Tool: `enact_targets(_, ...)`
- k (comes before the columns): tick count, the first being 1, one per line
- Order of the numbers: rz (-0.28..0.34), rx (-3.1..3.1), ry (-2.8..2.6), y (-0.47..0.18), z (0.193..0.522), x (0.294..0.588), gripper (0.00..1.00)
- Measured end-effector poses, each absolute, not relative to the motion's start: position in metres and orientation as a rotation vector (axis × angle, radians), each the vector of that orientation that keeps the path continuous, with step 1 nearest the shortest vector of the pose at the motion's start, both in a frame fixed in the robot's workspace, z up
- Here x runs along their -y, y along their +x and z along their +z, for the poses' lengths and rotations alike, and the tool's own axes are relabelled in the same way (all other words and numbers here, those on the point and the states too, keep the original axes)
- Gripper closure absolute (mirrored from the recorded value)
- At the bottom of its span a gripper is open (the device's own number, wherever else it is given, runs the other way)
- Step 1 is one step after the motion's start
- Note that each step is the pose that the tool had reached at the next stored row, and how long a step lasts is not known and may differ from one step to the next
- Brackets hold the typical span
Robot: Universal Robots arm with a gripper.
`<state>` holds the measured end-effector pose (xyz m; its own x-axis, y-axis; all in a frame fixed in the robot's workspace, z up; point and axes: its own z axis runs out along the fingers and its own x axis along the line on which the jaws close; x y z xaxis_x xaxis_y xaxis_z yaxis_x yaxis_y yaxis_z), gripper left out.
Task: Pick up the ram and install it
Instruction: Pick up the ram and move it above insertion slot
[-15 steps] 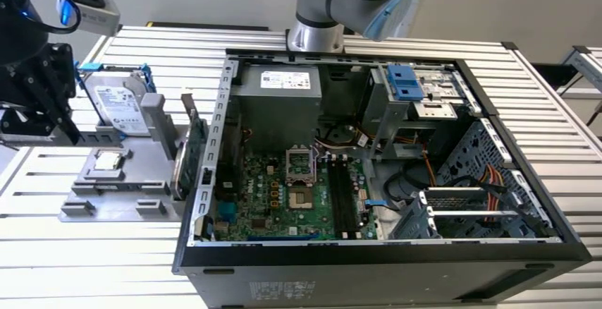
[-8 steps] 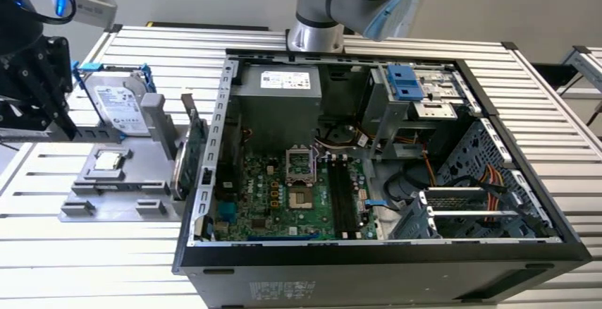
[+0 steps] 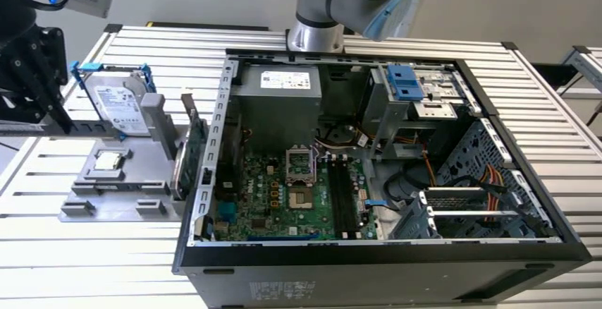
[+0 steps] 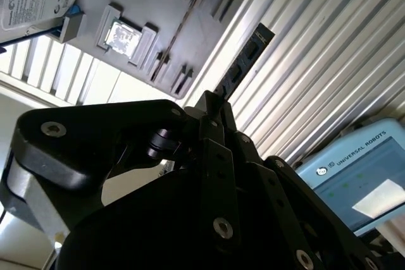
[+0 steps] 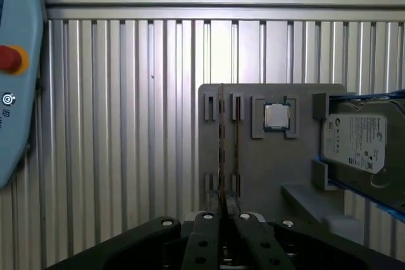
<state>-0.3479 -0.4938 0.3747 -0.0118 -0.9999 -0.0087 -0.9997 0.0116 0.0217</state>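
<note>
The arm (image 3: 320, 13) is being stretched from its base behind the open computer case (image 3: 376, 274) toward the exterior view's left. The gripper (image 3: 56, 115) is being held above the gray parts holder (image 3: 113, 196) on the ribbed table (image 3: 545, 111).

In the second wrist view, the 2 black fingers (image 4: 215, 156) are being pressed together on the middle of the ram (image 4: 245, 61). The dark strip is being gripped around its middle. It is sticking straight out past the fingertips, with its far end seen against the table ribs just beside the holder's edge.

In the first wrist view, the ram (image 5: 221, 137) is being seen edge-on as 1 thin line. It is running from the fingertips across the holder, between the 2 columns of slots. Whether it is touching the holder cannot be told.

A hard drive (image 3: 118, 104), a small square processor chip (image 3: 110, 159) and an upright expansion card (image 3: 193, 154) are being carried on the holder. The motherboard (image 3: 282, 189) is lying exposed inside the case, well apart from the ram.
</note>
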Motion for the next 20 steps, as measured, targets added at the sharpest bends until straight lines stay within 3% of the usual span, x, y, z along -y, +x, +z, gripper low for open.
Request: enact_targets(20, -0.022, 2.234, 2.207, -0.3479, 0.3854, 0.4938, 1.0)
